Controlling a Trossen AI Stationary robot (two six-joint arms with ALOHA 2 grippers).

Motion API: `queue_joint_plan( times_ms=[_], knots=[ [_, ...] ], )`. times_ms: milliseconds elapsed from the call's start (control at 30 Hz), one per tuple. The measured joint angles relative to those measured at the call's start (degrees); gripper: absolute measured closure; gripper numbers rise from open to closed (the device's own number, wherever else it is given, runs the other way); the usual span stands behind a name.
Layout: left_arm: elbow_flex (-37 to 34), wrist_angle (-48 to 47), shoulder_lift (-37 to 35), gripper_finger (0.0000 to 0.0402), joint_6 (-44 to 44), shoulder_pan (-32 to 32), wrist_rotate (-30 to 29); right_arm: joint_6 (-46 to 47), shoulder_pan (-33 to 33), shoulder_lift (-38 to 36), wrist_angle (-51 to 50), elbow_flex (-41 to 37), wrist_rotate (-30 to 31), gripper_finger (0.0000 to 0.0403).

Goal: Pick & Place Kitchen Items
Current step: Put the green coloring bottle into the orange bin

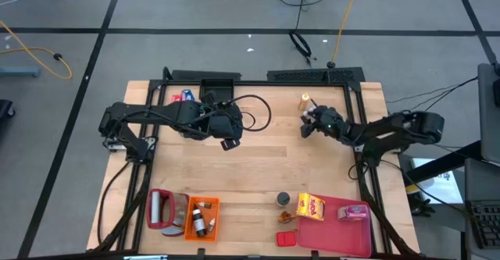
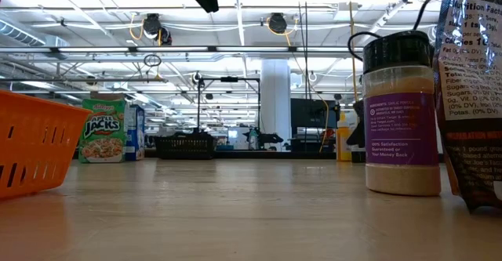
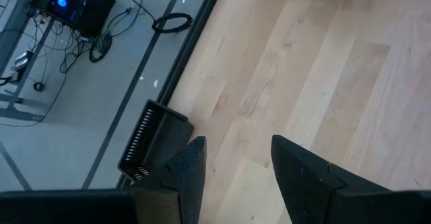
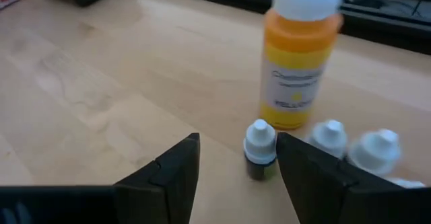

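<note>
An orange bottle (image 4: 296,62) with a white cap stands upright near the table's far edge, also visible in the high view (image 1: 306,101). Three tiny white-capped bottles (image 4: 330,136) stand upright on the wood just in front of it. My right gripper (image 4: 239,160) is low over the table and open. One tiny bottle (image 4: 259,150) stands between its fingertips, closer to one finger, and I see no touch. My left gripper (image 3: 236,157) hangs open, with nothing between its fingers, above the bare wood left of the table's middle (image 1: 229,143).
Along the near edge stand an orange crate (image 1: 201,217) holding small bottles, a dark-lidded jar (image 2: 401,120), a red box (image 1: 287,236), and a pink-red tray (image 1: 336,227) carrying a yellow box (image 1: 311,205) and a pink box (image 1: 355,211). Small cereal boxes (image 2: 102,128) stand far left.
</note>
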Motion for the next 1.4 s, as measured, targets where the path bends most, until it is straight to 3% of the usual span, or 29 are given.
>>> queue_joint_plan(
  times_ms=[367, 667, 933, 1133, 1400],
  knots=[
    [0.0, 0.1, 0.0, 0.0231, 0.2, 0.0, 0.0, -2.9, -0.6, 6.8, -0.1, 5.4, 1.1, 0.0242],
    [0.0, 0.1, 0.0, 0.0231, 0.3, 0.0, 0.0, -2.8, -0.5, 7.5, -0.6, 5.4, 0.9, 0.0355],
    [0.0, 0.1, 0.0, 0.0231, 0.2, 0.0, 0.0, -0.9, -0.4, 7.4, -0.4, 5.4, -2.1, 0.0356],
    [0.0, 0.1, 0.0, 0.0231, -0.7, 0.0, 0.0, 0.2, 2.5, 3.2, -1.0, 5.3, -5.2, 0.0352],
    [0.0, 0.9, 0.0, 0.0231, -1.4, 0.0, 0.2, -1.2, 12.3, -10.4, -1.4, 5.3, -5.5, 0.0351]
  ],
)
